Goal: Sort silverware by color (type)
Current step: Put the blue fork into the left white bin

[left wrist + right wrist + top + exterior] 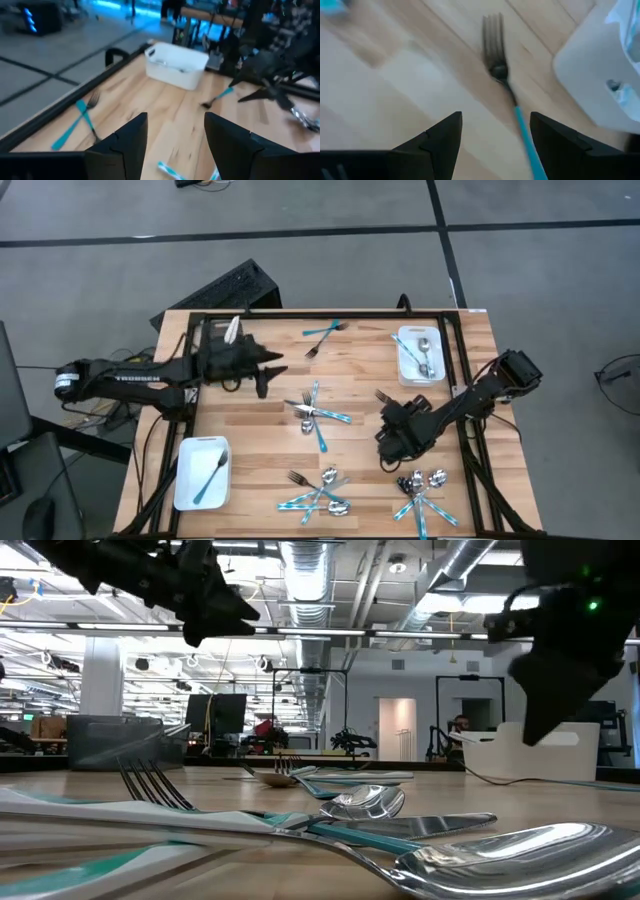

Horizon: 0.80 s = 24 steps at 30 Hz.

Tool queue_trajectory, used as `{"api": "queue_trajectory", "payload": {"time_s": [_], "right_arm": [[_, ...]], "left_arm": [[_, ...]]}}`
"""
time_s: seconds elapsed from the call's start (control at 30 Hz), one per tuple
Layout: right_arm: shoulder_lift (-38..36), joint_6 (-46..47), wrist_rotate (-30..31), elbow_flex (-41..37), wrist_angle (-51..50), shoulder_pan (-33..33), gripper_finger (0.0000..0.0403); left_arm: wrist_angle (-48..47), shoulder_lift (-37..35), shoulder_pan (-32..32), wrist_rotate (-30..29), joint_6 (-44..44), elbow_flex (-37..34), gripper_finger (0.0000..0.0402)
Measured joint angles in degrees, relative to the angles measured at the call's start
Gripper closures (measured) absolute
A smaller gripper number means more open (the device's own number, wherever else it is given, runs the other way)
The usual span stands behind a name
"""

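Observation:
The silverware lies in loose heaps on the wooden table: one in the middle (315, 416), one at the near edge (320, 494) and one near right (421, 492). Two teal-handled forks (82, 118) lie crossed at the far edge. My left gripper (272, 368) hangs open above the table's left half, its fingers (131, 135) level and empty. My right gripper (392, 432) slants down, open, just short of a teal-handled fork (496, 50) that lies flat on the wood beside the far white bin (600, 75). Nothing is between its fingers.
The far right white bin (420, 356) holds silver pieces. A second white bin (203, 472) at the near left holds one teal-handled fork. A black frame (320, 315) runs round the table's edges. Bare wood shows between the heaps.

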Motion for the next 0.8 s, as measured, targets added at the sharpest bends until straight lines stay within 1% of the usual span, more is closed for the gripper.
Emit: {"api": "queue_trajectory", "payload": {"time_s": [0.07, 0.17, 0.27, 0.37, 0.47, 0.57, 0.7, 0.8], "right_arm": [[0.0, -3.7, -1.9, -0.8, -0.4, -2.4, 0.0143], [-0.9, -9.8, -6.1, -2.0, -0.6, -6.3, 0.0143], [-3.4, -14.5, -7.9, -1.9, 0.6, -9.1, 0.0143], [-7.1, -18.7, -7.9, -1.9, 5.5, -10.3, 0.0143], [-10.8, -25.0, -8.0, -1.9, 15.1, -10.8, 0.0143], [-11.7, -32.7, -7.6, -1.9, 27.9, -10.8, 0.0143], [-9.5, -41.3, -6.8, -1.9, 44.6, -11.6, 0.0143], [-6.1, -45.2, -7.6, -1.9, 51.8, -13.0, 0.0143]], "left_arm": [[3.0, 0.0, -1.5, -3.1, 0.1, -1.5, 0.0219], [3.4, 0.0, -2.5, -6.1, -0.4, -2.1, 0.0219], [2.8, 0.0, -3.2, -5.9, -1.8, -2.2, 0.0219], [1.3, 0.0, -4.4, -4.8, -2.9, -2.2, 0.0219], [0.2, 0.0, -5.5, -5.6, -3.0, -2.2, 0.0219], [-1.3, 0.3, -6.6, -8.1, -3.0, -2.2, 0.0219], [-2.2, 2.0, -7.2, -13.0, -0.9, -2.2, 0.0219], [-2.8, 4.3, -7.1, -15.3, -1.7, -2.2, 0.0219]]}}
